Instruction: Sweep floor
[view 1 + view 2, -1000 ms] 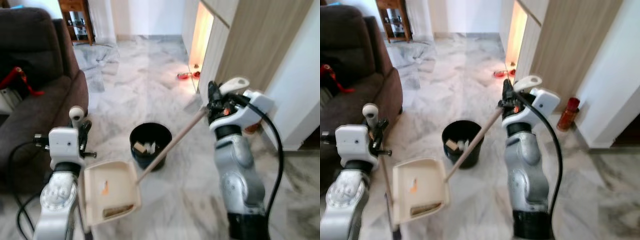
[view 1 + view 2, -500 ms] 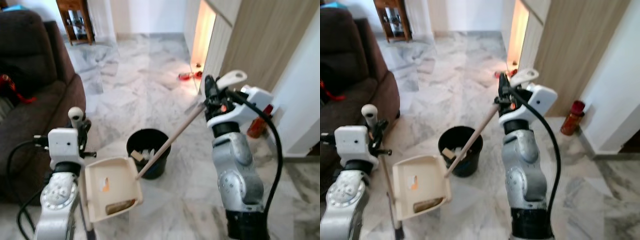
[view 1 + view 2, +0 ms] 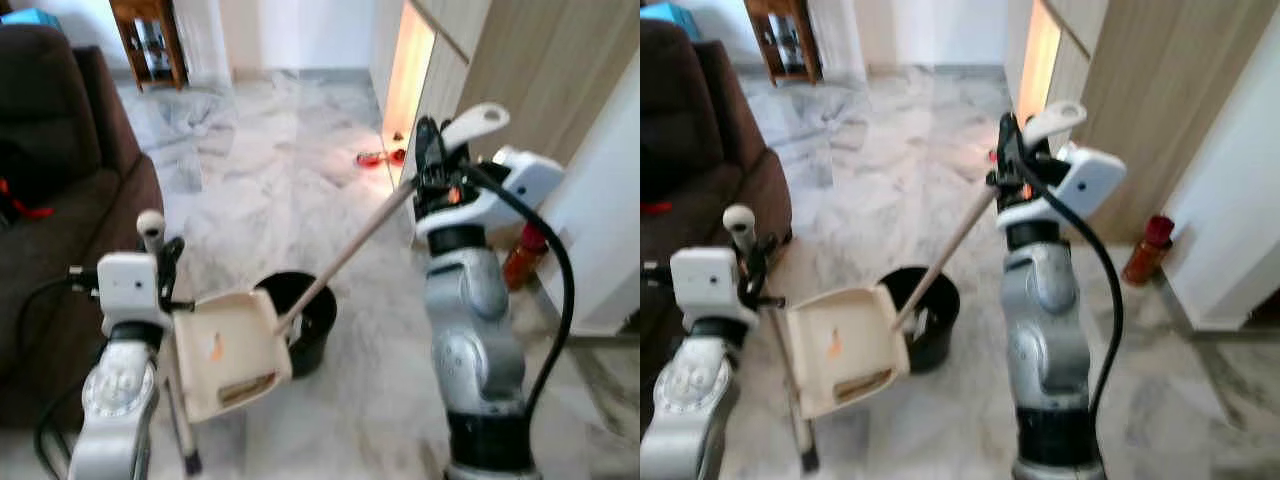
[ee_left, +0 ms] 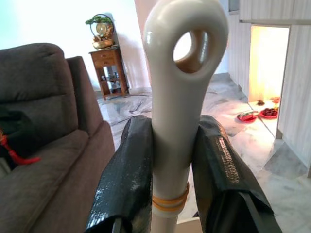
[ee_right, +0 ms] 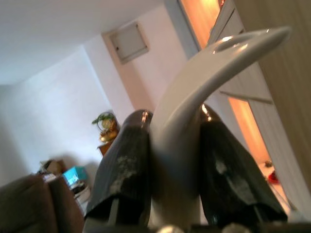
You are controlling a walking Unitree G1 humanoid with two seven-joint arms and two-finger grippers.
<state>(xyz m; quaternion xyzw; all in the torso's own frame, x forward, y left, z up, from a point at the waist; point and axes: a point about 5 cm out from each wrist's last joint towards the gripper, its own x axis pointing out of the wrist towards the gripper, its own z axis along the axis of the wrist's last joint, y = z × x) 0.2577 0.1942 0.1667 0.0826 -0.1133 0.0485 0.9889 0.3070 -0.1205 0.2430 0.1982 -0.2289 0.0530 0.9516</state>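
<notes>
The left gripper (image 4: 171, 184) is clamped on the upright handle of the broom (image 3: 232, 352), its two black fingers (image 4: 127, 179) pressed on either side of the cream shaft just under the handle's looped end. From that grip the shaft runs straight down to the floor beside the robot's left arm, and the cream pan hangs off the stick held by the right gripper, tilted, with its open mouth turned left, away from the black bin (image 3: 305, 320). The pan's far edge sits at the bin's near rim and partly hides it; a strip of brownish debris and an orange scrap lie inside the pan, low against its back wall. The right gripper (image 5: 167, 165) is closed on the white curved grip of the dustpan (image 3: 345, 253), held high and well out to the robot's right. The dustpan's stick slants down and to the left from that hand, and its low end meets the pan's upper right corner, right above the bin. So the relation that counts is the pan against the bin's opening: the bin lies just ahead and to the right of the left gripper, so the left arm is the nearer one, and the pan's long side faces it. My judgement is that the next move is to tip the pan over the rim, with the broom placed to push the load out.
</notes>
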